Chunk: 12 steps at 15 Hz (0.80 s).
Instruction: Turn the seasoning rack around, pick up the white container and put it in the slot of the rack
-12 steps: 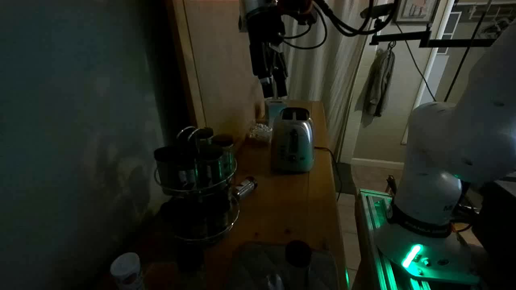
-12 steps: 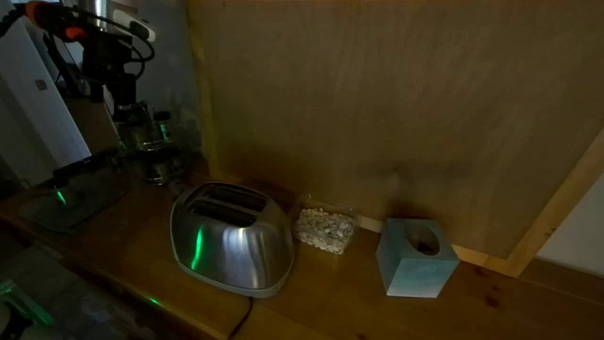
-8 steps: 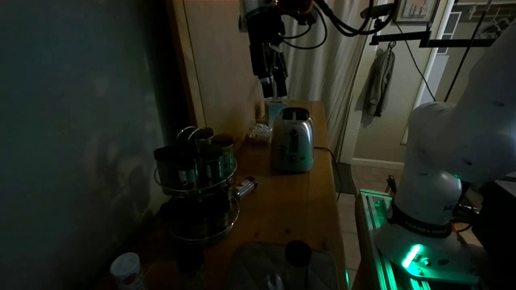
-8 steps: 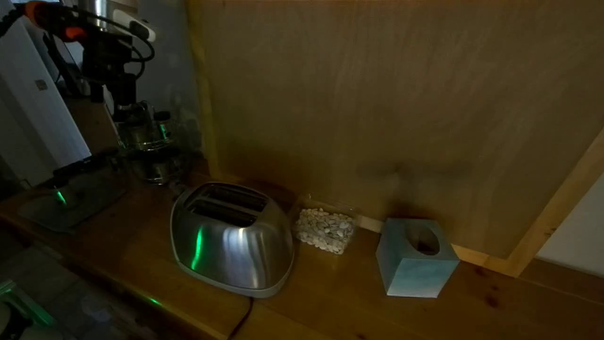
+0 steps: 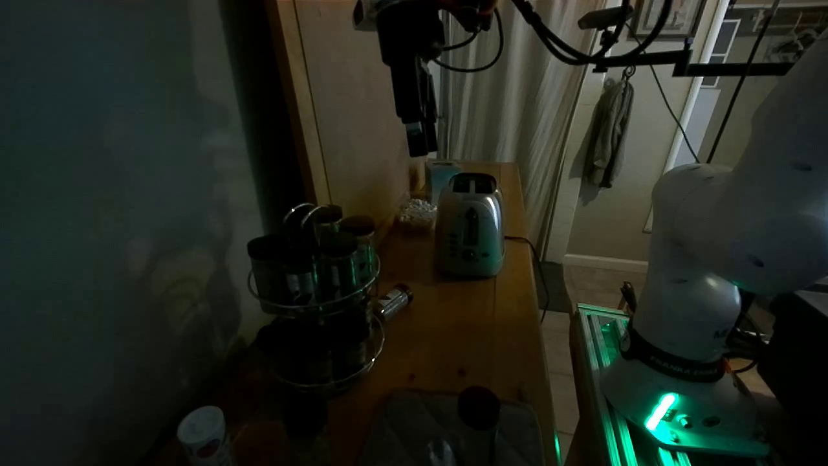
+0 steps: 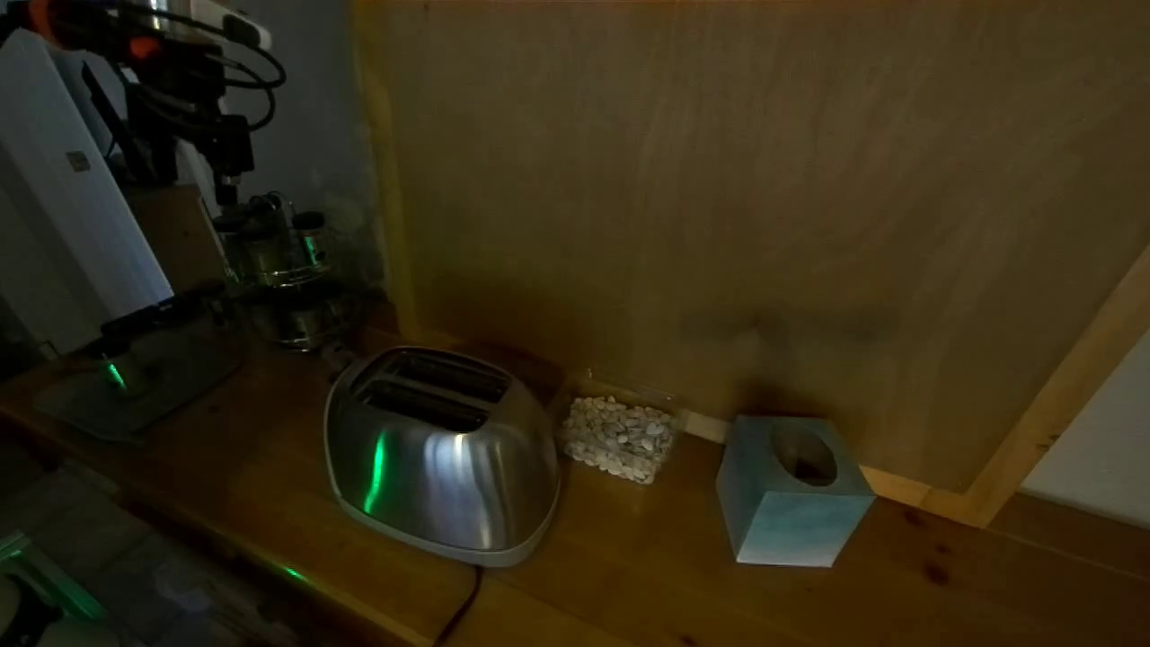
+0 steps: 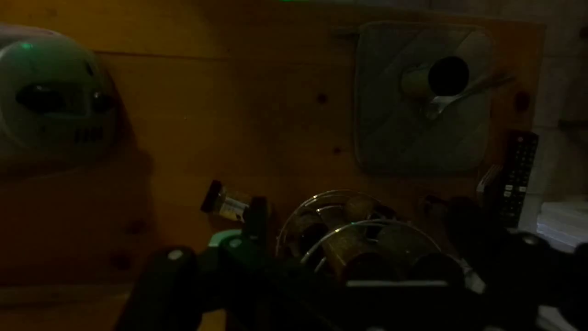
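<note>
At far left in an exterior view, the white container [image 5: 202,430] bears reddish print too dim to read. To its right, jars [image 5: 299,281] on the seasoning rack [image 5: 326,305] show pale labels, illegible here. Next along, the lying jar [image 5: 393,301] has a light label with print too small to make out. At right, "FRANKA" can be read on the black band [image 5: 673,361] round the arm's base [image 5: 698,404]; the letters after it blur.

For room, the white container sits left of the rack near the wall [image 5: 116,194], its lower part out of view. The rack stands upright close to that wall. The lying jar is just beside it, dark lid pointing away; whether they touch cannot be told. Wood of the table [image 5: 472,330] runs from there to the right-hand edge, where a strip of floor [image 5: 557,353] shows before the metal rails [image 5: 605,395] under the arm's base. The toaster [image 5: 475,259] is farther back, apart from the rack. In the wrist view a broad stretch of wood lies between the toaster at left and a grey mat [image 7: 413,142] at right; on the mat a dark-lidded jar [image 7: 449,76] stands near a shiny utensil [image 7: 443,102], and a black remote [image 7: 519,179] lies beyond.

The gripper [image 5: 424,152] hangs pointing down, apart from rack and toaster. In the wrist view its fingers [image 7: 258,220] are spread wide, with the rack showing below between them; they hold nothing.
</note>
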{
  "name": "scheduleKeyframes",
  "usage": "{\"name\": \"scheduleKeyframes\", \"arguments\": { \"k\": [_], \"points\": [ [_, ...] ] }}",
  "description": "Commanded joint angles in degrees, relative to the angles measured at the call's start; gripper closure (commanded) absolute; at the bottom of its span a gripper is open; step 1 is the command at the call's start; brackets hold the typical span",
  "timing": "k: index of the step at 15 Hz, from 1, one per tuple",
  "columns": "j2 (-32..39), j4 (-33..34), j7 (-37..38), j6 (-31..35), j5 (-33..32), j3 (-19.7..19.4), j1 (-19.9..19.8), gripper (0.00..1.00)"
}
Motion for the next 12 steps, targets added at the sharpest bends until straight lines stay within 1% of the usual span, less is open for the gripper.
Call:
{"name": "scheduleKeyframes", "arguments": {
  "k": [1,4,8,12],
  "points": [
    [0.44,2.64,-4.80,3.07,-2.64,2.45,2.43,0.00],
    [1.65,3.54,-9.85,7.56,-3.33,3.72,4.66,0.00],
    [3.75,3.57,-18.41,13.78,-3.61,4.41,7.44,0.00],
    [7.33,4.51,-26.73,19.52,-6.44,5.23,9.33,0.00]
  ]
}}
